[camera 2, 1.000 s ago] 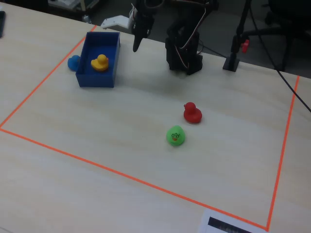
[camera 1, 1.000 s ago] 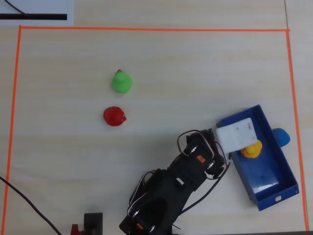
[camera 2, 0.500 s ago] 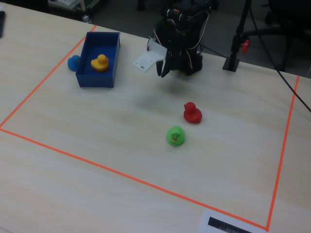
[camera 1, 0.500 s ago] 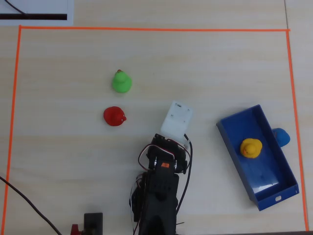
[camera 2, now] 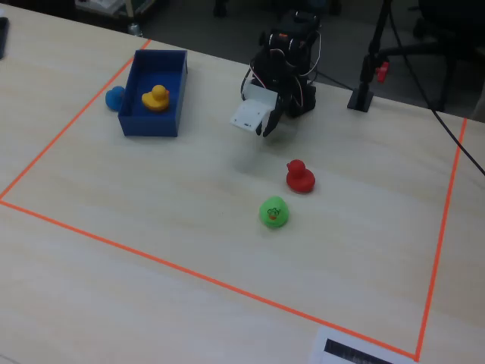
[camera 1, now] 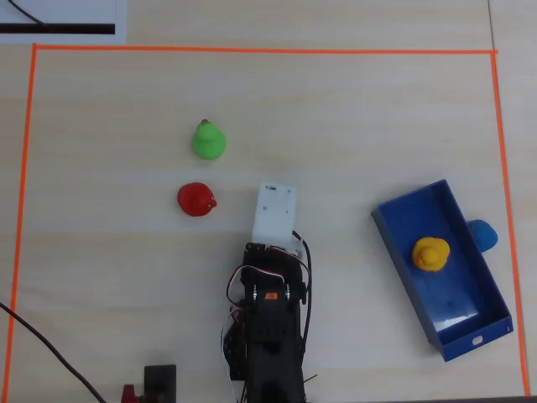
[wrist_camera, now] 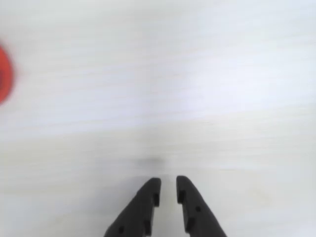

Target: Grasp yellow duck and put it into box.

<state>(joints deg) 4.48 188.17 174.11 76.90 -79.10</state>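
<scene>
The yellow duck (camera 1: 431, 253) sits inside the blue box (camera 1: 470, 340) at the right of the overhead view; in the fixed view the duck (camera 2: 155, 97) lies in the box (camera 2: 150, 125) at the far left. My gripper (wrist_camera: 168, 183) hangs over bare table near the arm's base, its jaws almost together with nothing between them. It is well apart from the box. In the fixed view the gripper (camera 2: 267, 125) points down under the white wrist mount (camera 2: 252, 114). In the overhead view that mount (camera 1: 275, 211) hides the fingers.
A red duck (camera 1: 197, 199) and a green duck (camera 1: 208, 140) stand left of the arm; the red one shows at the wrist view's left edge (wrist_camera: 4, 74). A small blue object (camera 1: 482, 234) lies against the box's outer side. Orange tape (camera 1: 252, 49) frames the work area.
</scene>
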